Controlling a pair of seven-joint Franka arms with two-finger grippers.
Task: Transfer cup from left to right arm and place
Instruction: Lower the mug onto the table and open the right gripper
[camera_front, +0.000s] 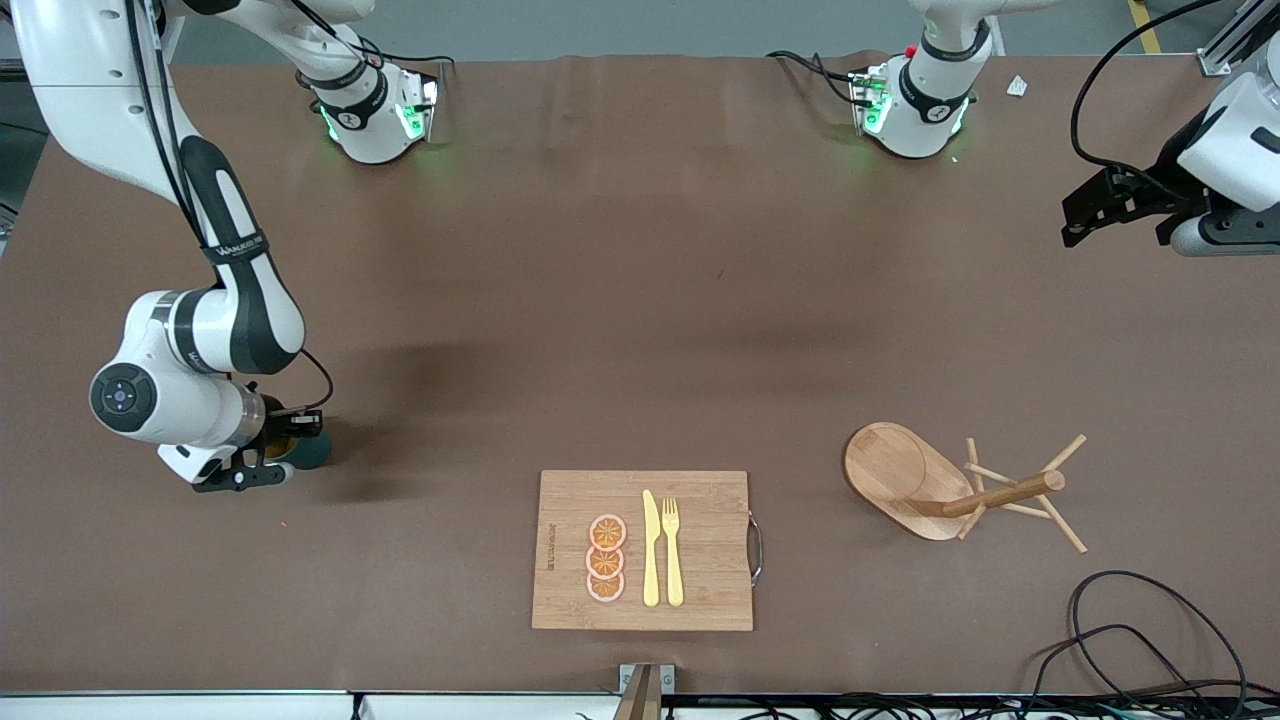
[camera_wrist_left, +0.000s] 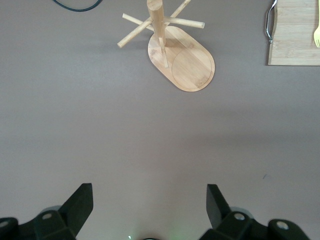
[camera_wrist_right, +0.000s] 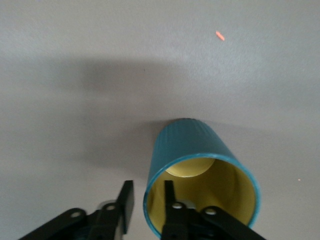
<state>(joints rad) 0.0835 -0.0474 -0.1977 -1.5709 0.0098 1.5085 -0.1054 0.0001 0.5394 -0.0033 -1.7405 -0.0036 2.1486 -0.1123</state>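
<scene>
The cup (camera_front: 314, 450) is a small teal mug with a mustard inside. It stands on the brown table at the right arm's end, and shows low in the right wrist view (camera_wrist_right: 192, 142). My right gripper (camera_front: 272, 462) is low at the cup. In the right wrist view (camera_wrist_right: 148, 194) one finger is inside the rim and the other outside, with a visible gap to the wall, so it is open. My left gripper (camera_front: 1078, 222) waits up in the air over the left arm's end of the table. It is open and empty in the left wrist view (camera_wrist_left: 148, 202).
A wooden cutting board (camera_front: 710, 560) with orange slices, a yellow knife and a fork lies near the front edge. A wooden peg rack (camera_front: 890, 470) stands upright beside it, toward the left arm's end, also in the left wrist view (camera_wrist_left: 190, 60). Black cables (camera_front: 1150, 640) lie at the front corner.
</scene>
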